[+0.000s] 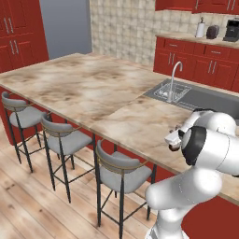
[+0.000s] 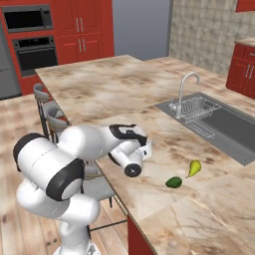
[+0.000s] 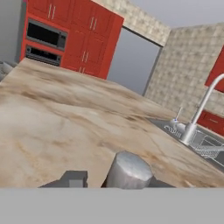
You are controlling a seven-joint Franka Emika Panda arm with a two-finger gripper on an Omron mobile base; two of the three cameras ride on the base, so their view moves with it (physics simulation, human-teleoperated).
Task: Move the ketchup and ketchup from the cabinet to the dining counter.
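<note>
My gripper is shut on a ketchup bottle; its grey-looking cap rises between the two dark fingertips in the hand view. In the left base view the dark red-brown ketchup peeks out below the white hand, with the gripper over the near edge of the dining counter. The right base view has the hand hovering just above the counter's marbled top, and the bottle is hidden behind it. I cannot tell whether the bottle touches the stone.
A steel sink with a curved faucet sits in the counter to the right. A yellow pear and a green fruit lie right of the hand. Grey stools line the near side. Red wall cabinets hang beyond.
</note>
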